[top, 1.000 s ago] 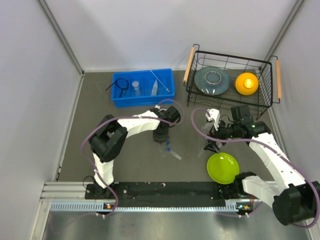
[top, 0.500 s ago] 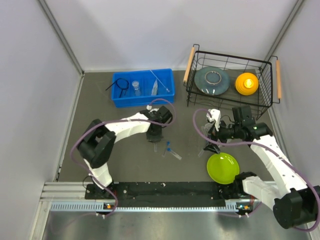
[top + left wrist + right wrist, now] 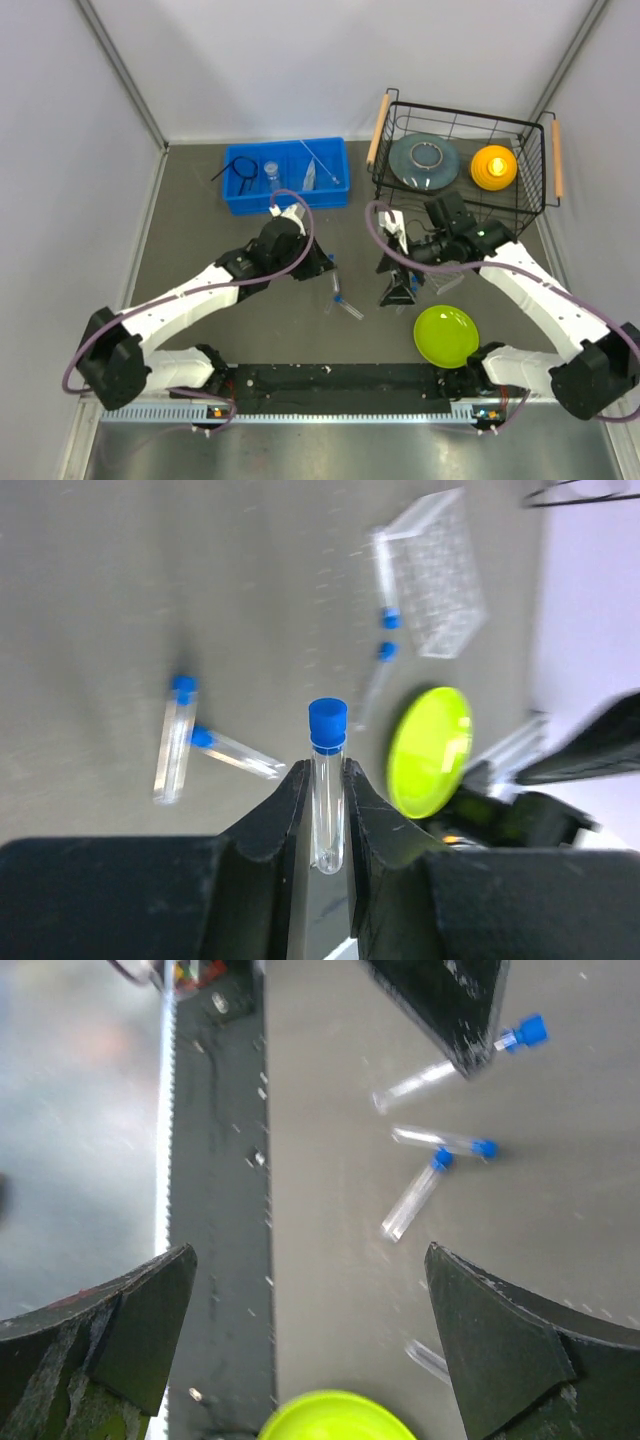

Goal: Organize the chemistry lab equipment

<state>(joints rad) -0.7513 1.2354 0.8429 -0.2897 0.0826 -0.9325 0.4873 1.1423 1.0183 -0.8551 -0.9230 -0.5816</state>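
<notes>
My left gripper point(image 3: 327, 810) is shut on a thin clear tube with a blue cap point(image 3: 327, 780) and holds it above the table; from above it point(image 3: 327, 267) hangs near the centre. Two more capped tubes point(image 3: 178, 738) lie crossed on the table point(image 3: 343, 302). A clear perforated tube rack point(image 3: 438, 575) lies further off, with two tubes point(image 3: 384, 590) beside it. My right gripper point(image 3: 310, 1345) is wide open and empty above the table, right of the crossed tubes point(image 3: 430, 1165); from above it point(image 3: 397, 282) sits near the centre. A small jar point(image 3: 272, 178), a black ring point(image 3: 243, 170) and a packet point(image 3: 311, 177) lie in the blue bin point(image 3: 285, 203).
A lime-green plate point(image 3: 445, 336) lies at the front right, also in the right wrist view point(image 3: 335, 1420). A black wire basket point(image 3: 380, 185) at the back right holds a grey dish point(image 3: 425, 160) and an orange bowl point(image 3: 493, 167). A metal rail point(image 3: 215, 1210) runs along the near edge.
My left arm has swung its elbow down and lifted one tube off the table. My right gripper has moved left toward the centre, away from the rack.
</notes>
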